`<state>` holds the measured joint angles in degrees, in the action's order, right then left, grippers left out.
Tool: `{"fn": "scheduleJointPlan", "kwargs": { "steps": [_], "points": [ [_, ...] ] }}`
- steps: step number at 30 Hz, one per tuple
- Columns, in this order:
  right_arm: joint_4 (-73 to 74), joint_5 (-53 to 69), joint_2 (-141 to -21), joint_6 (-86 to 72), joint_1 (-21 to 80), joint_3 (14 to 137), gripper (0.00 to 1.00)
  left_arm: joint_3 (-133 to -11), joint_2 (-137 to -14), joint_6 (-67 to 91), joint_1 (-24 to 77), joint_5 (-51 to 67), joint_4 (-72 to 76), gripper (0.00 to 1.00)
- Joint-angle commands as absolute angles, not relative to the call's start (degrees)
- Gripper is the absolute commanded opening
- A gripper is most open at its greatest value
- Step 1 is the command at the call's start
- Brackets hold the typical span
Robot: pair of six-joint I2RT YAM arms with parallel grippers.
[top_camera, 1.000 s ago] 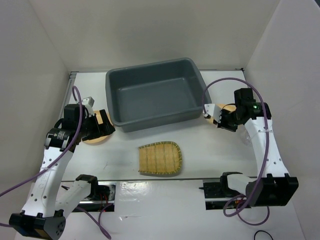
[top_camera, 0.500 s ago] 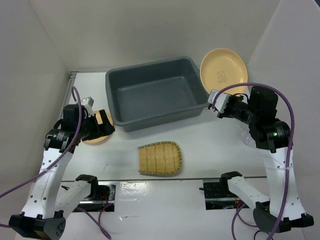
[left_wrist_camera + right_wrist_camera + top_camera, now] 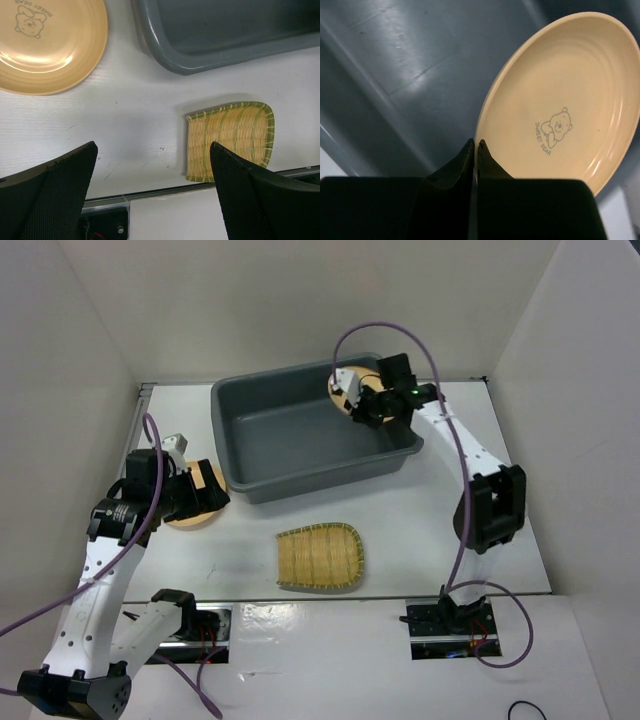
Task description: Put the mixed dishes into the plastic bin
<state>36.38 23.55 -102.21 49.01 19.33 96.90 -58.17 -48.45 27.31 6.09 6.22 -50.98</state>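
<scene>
My right gripper is shut on the rim of a tan plate and holds it tilted over the far right part of the dark-grey plastic bin. In the top view much of that plate shows. A second tan plate lies on the table left of the bin, under my left gripper, which is open and empty above it. The woven bamboo tray lies flat in front of the bin; it also shows in the left wrist view. No clear cups show.
White walls close in the table on the left, back and right. A dark rail runs along the near table edge. The bin's near wall lies close to the left plate.
My right arm has lifted the tan plate from the table right of the bin, swung it up and left, and now holds it over the bin. The left arm has not moved.
</scene>
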Motion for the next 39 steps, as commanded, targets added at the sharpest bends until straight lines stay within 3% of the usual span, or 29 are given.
{"fn": "scheduleJointPlan", "kwargs": {
  "steps": [1, 9, 20, 22, 24, 26, 27, 30, 35, 36, 39],
  "points": [
    [33.31, 23.03, -103.17, 46.67, 22.50, 100.47, 0.00, -59.06, -48.34, 28.65, 5.71, 4.58, -51.50, 0.99],
    [32.17, 17.77, -111.17, 49.57, 23.82, 97.56, 0.00, -59.06, -49.12, 29.88, 5.71, 2.46, -52.65, 0.99],
    [31.64, 15.56, -113.47, 50.10, 23.82, 96.50, 0.06, -59.58, -52.47, 31.19, 4.48, 0.98, -53.17, 0.99],
    [32.17, 15.03, -113.47, 50.10, 24.35, 95.98, 0.14, -59.59, -53.00, 32.59, 3.00, -1.57, -55.10, 0.99],
    [33.74, 14.51, -112.42, 50.10, 24.87, 96.50, 0.32, -60.12, -53.00, 33.40, 1.68, -2.64, -55.11, 0.99],
    [34.28, 15.02, -110.85, 49.13, 24.87, 96.50, 0.43, -61.52, -53.00, 33.40, 0.27, -3.16, -55.11, 0.99],
    [34.28, 15.03, -110.13, 48.26, 24.87, 96.50, 0.56, -62.39, -53.61, 33.40, 0.26, -3.69, -54.50, 0.99],
    [34.28, 15.03, -106.45, 47.20, 25.40, 95.36, 0.72, -68.10, -58.34, 34.01, -1.84, -6.94, -55.89, 0.99],
    [29.72, 6.88, -91.46, 38.44, 25.40, 86.61, 0.75, -80.30, -69.86, 38.13, -8.60, -11.50, -61.25, 0.99],
    [27.44, 4.68, -88.36, 37.10, 25.40, 84.31, 0.81, -81.20, -71.00, 41.02, -9.48, -12.21, -61.26, 0.99],
    [25.75, -1.92, -75.82, 35.16, 23.30, 74.55, 0.86, -79.64, -74.43, 43.51, -14.91, -8.28, -59.60, 0.99]
  ]
}}
